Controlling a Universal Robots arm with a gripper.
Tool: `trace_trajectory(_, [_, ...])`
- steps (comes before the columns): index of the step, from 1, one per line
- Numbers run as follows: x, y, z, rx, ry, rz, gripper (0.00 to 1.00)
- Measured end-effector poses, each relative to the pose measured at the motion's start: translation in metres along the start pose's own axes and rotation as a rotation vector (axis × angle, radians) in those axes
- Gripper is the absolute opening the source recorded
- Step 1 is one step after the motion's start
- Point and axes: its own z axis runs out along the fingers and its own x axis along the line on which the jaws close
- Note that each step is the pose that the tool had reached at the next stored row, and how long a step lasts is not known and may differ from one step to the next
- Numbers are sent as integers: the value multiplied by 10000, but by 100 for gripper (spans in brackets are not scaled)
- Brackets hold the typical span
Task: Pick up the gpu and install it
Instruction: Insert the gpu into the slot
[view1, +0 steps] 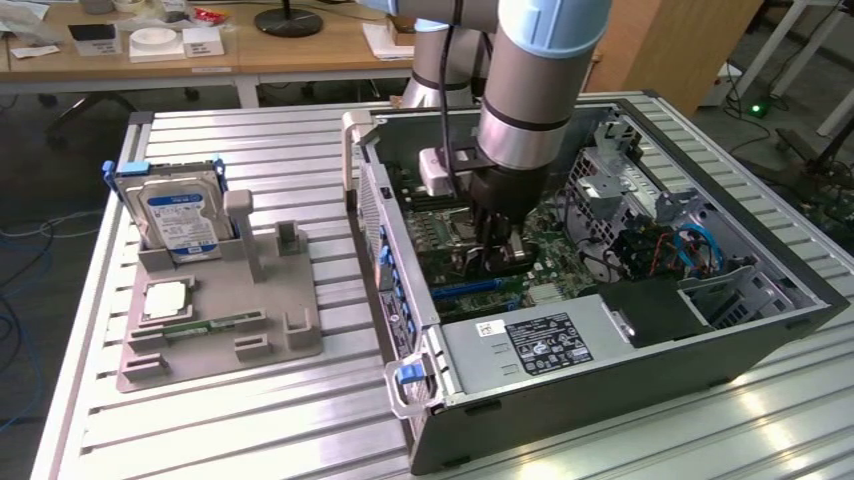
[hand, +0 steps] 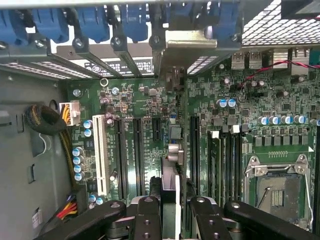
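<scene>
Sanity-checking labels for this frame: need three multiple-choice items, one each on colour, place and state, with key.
1. Label colour on the hard drive? A red; B blue; C yellow.
2. Where is the hand? A beside the hard drive; B inside the open computer case; C above the case lid.
3. The gpu is: A lying beside the hard drive; B gripped between the hand's fingers; C lying flat and loose in the case.
Key: B, the label is blue; B, the arm reaches down over the motherboard; B, the card sits edge-on between the fingers.
</scene>
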Motion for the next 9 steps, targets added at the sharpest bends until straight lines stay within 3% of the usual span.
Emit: trace_trajectory(9, [3,33,13,1,-2,-1,27])
